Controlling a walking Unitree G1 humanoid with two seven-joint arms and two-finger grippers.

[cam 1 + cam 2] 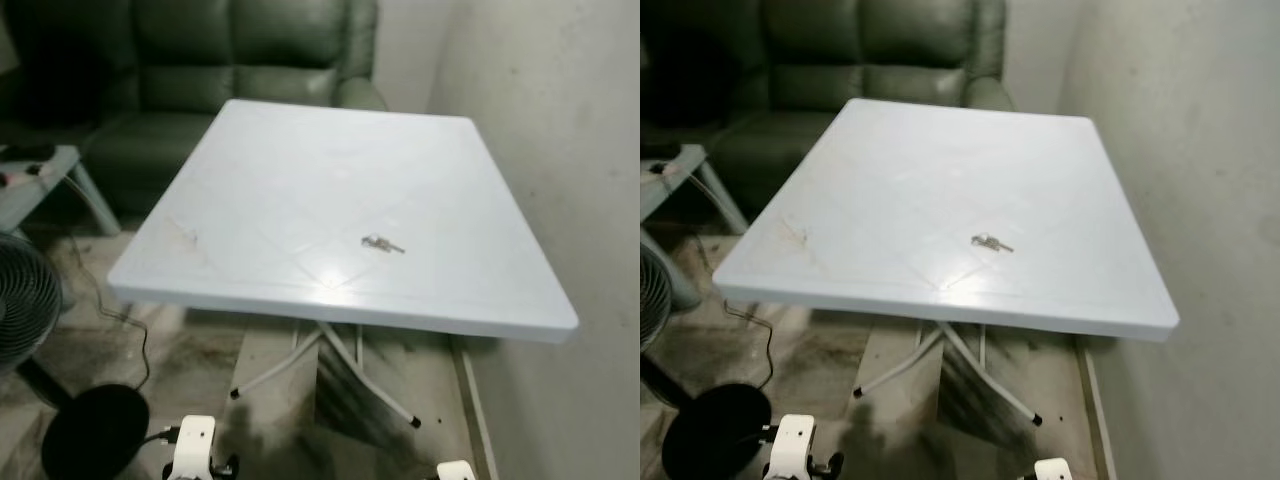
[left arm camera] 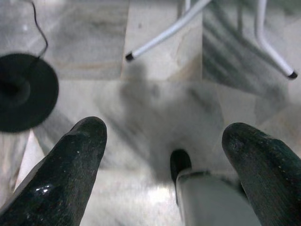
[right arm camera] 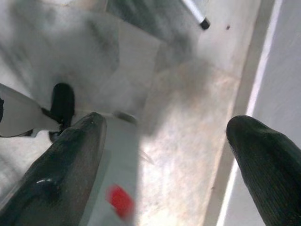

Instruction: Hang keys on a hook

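A small bunch of metal keys [image 1: 382, 243] lies on the white folding table [image 1: 300, 180], toward its near right part, also seen as the keys [image 1: 991, 242] in the right eye view. Both arms hang low below the table's front edge. My left gripper [image 2: 164, 155] points down at the marble floor, open, with nothing between its fingers [image 2: 70, 160]. My right gripper [image 3: 164, 155] hangs over the floor near the wall, also open and empty. No hook can be made out.
A dark green sofa [image 1: 230, 70] stands behind the table. A plain wall [image 1: 560, 150] runs along the right. At the left are a fan [image 1: 25, 300], a round black base [image 1: 95, 430] with a cable, and a small side table [image 1: 40, 175]. White table legs [image 1: 330, 370] cross underneath.
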